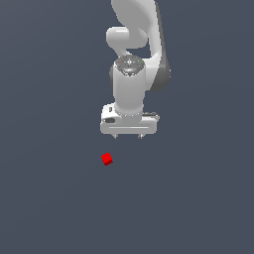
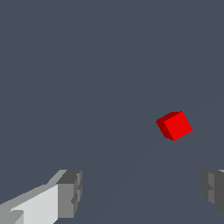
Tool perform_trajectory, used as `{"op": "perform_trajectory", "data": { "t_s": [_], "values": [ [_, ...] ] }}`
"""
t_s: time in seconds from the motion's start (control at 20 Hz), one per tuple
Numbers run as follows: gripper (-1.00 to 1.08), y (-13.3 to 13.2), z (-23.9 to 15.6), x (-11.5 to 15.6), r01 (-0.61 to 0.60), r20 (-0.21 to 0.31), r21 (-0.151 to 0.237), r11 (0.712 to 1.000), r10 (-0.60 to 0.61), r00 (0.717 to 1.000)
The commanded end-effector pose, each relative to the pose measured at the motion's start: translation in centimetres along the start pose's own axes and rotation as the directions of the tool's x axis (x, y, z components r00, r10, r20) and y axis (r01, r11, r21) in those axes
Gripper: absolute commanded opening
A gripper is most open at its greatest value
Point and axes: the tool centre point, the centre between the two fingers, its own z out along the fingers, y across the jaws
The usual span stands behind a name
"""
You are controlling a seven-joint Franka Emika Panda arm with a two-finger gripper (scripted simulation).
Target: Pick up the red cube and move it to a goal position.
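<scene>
The red cube (image 1: 106,159) is small and bright red and lies on the dark grey floor, turned at an angle. It also shows in the wrist view (image 2: 174,125). My white gripper (image 1: 128,136) points down, above the cube and toward the exterior view's right of it. Its two grey fingertips (image 2: 70,192) stand wide apart with nothing between them. The cube is apart from both fingers and outside the gap between them.
The white arm (image 1: 134,49) rises behind the gripper at the top of the exterior view. The flat dark grey floor (image 1: 49,198) spreads in all directions.
</scene>
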Motion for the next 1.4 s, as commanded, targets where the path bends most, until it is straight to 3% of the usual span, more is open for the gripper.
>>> {"op": "perform_trajectory", "data": {
  "t_s": [0.0, 0.8, 1.35],
  "values": [
    [1.00, 0.0, 0.0, 0.0, 0.000, 0.000, 0.000, 1.000, 0.000, 1.000],
    [1.00, 2.7, 4.1, -0.1, 0.130, 0.008, 0.004, 0.991, -0.130, 0.991],
    [1.00, 7.2, 11.0, 0.6, 0.342, 0.020, 0.012, 0.940, -0.342, 0.939]
  ]
}}
